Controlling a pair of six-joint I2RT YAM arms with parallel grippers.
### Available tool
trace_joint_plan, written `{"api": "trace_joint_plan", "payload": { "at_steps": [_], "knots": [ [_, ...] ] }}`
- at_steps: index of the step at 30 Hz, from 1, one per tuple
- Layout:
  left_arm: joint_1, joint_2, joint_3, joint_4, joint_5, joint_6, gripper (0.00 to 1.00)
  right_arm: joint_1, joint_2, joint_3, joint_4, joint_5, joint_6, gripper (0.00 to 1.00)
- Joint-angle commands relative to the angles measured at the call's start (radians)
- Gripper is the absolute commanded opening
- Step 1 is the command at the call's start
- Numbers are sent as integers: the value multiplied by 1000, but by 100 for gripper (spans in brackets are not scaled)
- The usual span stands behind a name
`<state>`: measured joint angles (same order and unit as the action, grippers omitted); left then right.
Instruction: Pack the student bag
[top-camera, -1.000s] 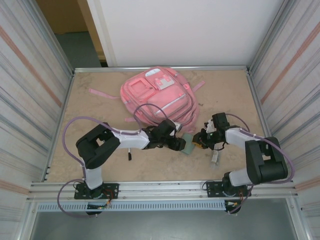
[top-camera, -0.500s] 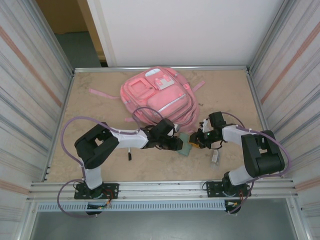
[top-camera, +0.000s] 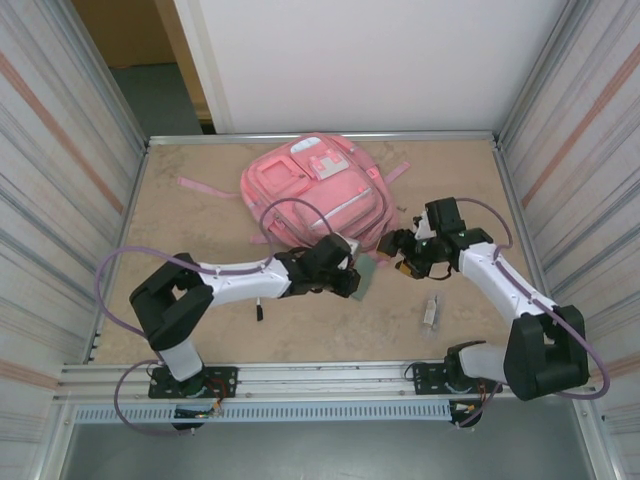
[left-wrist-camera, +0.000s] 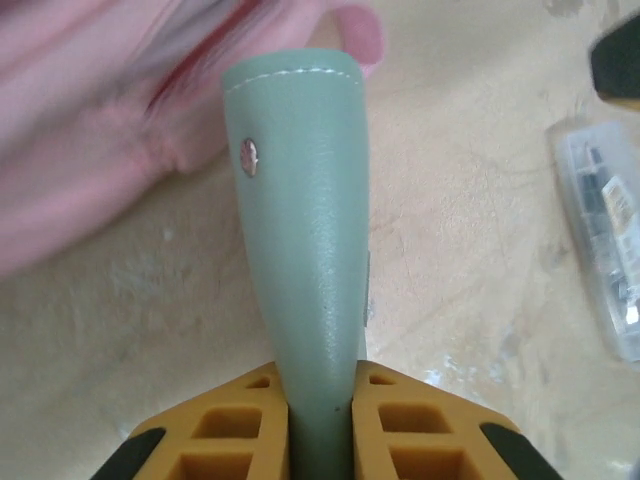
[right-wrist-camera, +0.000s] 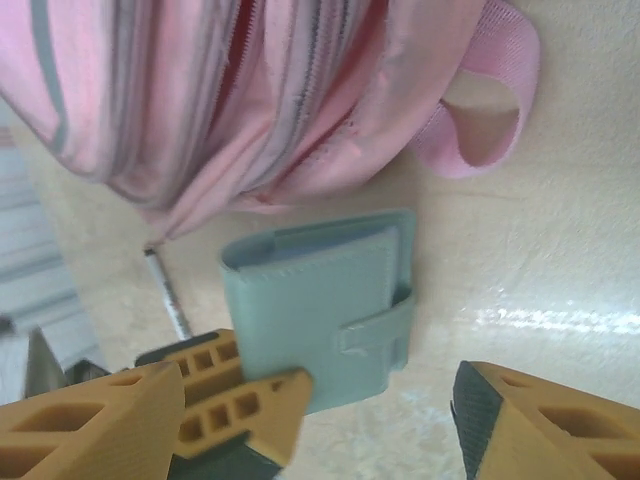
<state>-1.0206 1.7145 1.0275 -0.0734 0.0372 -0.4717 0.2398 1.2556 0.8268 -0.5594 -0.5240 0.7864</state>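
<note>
Pink student bag lay at upper centre. Just below it, the left gripper clamped a green wallet; the right gripper gaped wide, holding nothing.

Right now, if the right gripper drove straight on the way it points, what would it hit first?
Most likely the green wallet clamped in the left gripper; the student bag lies beyond it, though depth is unclear.

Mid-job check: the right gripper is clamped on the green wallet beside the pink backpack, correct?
Not quite: the left gripper is clamped on the green wallet beside the pink backpack, as the left wrist view shows; the right gripper is open.
</note>
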Motion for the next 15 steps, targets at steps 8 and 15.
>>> {"api": "trace_joint_plan", "payload": {
  "at_steps": [8,15],
  "knots": [
    [-175,73,160,-44,-443,422,2,66,105,86,-265,88,232,72],
    [-192,51,83,119,-380,491,5,73,108,66,-241,52,296,59]
  ]
}}
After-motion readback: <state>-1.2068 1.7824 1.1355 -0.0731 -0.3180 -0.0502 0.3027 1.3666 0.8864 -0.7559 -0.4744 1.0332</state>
